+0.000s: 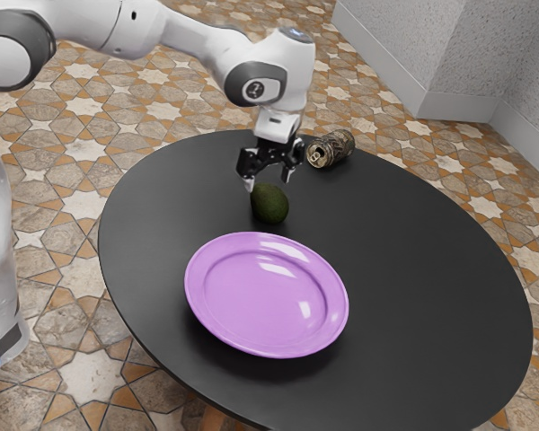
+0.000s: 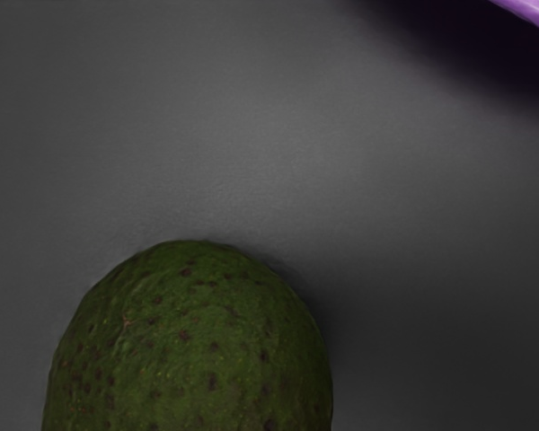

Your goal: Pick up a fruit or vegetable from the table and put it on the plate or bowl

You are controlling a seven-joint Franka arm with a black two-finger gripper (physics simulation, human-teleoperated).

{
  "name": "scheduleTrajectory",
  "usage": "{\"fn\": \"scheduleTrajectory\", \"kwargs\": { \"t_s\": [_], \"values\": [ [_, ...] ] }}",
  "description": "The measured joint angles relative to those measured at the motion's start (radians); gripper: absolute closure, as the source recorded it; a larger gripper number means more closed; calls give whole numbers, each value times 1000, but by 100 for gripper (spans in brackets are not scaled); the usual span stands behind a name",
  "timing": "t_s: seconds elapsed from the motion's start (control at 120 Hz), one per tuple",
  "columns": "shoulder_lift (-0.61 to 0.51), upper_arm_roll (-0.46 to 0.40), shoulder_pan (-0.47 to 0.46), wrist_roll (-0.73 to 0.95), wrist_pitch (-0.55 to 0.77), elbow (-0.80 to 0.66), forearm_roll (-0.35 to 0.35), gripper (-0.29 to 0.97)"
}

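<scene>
A dark green avocado (image 1: 269, 203) lies on the round black table (image 1: 431, 269), just behind the purple plate (image 1: 266, 293). My black gripper (image 1: 269, 179) hangs right above the avocado, its fingers spread apart and open, with nothing between them. In the wrist view the avocado (image 2: 189, 346) looms large with its bumpy skin, directly under my hand, and a sliver of the plate's rim (image 2: 532, 13) shows at the corner.
A brown can (image 1: 330, 148) lies on its side near the table's far edge, to the exterior view's right of the gripper. The table stands on a patterned tile floor (image 1: 63, 224); a grey wall base (image 1: 413, 54) runs at the back right.
</scene>
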Motion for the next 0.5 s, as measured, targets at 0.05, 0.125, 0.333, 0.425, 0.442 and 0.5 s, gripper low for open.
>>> {"fn": "scheduleTrajectory", "kwargs": {
  "t_s": [0.05, 0.125, 0.333, 0.425, 0.442, 0.5],
  "values": [
    [13, 0, 0, 0, 11, 0, 0, 1],
    [24, 0, 0, 0, 24, 0, 0, 1],
    [53, 1, 0, 0, 47, -1, 0, 1],
    [60, 1, -1, 1, 54, -2, 0, 1],
    [62, 2, 0, 1, 55, -2, 0, 1],
    [68, 1, 0, 1, 63, -9, 0, 0]
  ]
}}
